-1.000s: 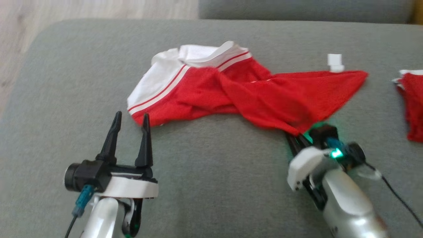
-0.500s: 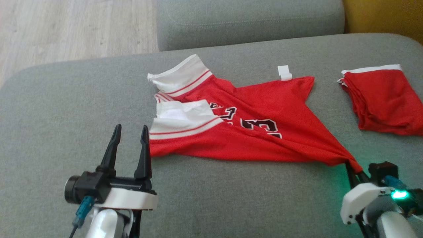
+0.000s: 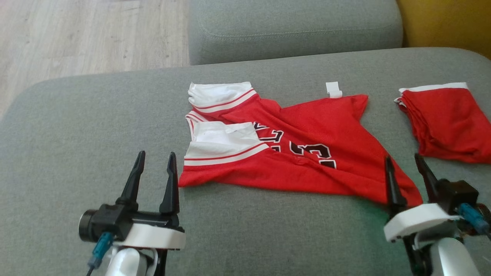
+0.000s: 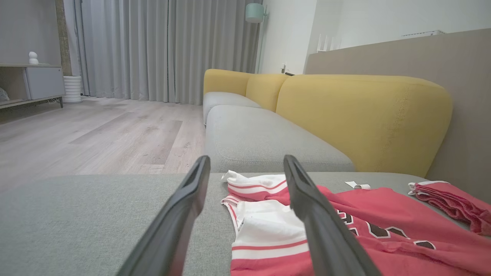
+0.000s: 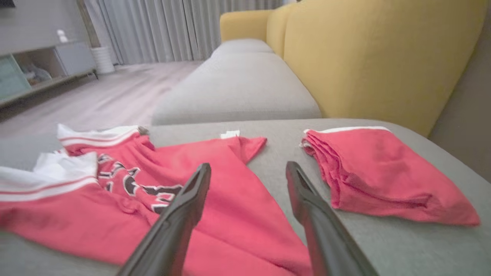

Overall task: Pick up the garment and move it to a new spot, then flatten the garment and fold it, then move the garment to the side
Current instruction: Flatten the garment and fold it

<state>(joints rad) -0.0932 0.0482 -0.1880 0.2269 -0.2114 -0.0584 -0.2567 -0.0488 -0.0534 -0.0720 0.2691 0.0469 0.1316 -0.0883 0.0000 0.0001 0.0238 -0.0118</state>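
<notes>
A red jersey with white striped trim and black numbers, the garment [image 3: 307, 153], lies rumpled on the grey sofa seat [image 3: 96, 126]. It also appears in the left wrist view [image 4: 383, 230] and the right wrist view [image 5: 161, 184]. My right gripper [image 3: 406, 161] stands open over the garment's near right corner, nothing between its fingers. My left gripper [image 3: 155, 161] is open just left of the garment's white-trimmed edge, not touching it. In the right wrist view the right gripper [image 5: 248, 170] points over the red cloth.
A folded red garment [image 3: 445, 119] lies at the right on the seat, also in the right wrist view [image 5: 376, 176]. A small white tag [image 3: 333, 89] sits behind the jersey. Another grey cushion [image 3: 291, 27] lies beyond; a yellow backrest [image 4: 364, 115] stands at the right, wooden floor [image 3: 76, 34] at the left.
My right gripper held the garment's corner, dragged it toward the near right, then opened and let it go. The camera view shifted. The left gripper stayed open.
</notes>
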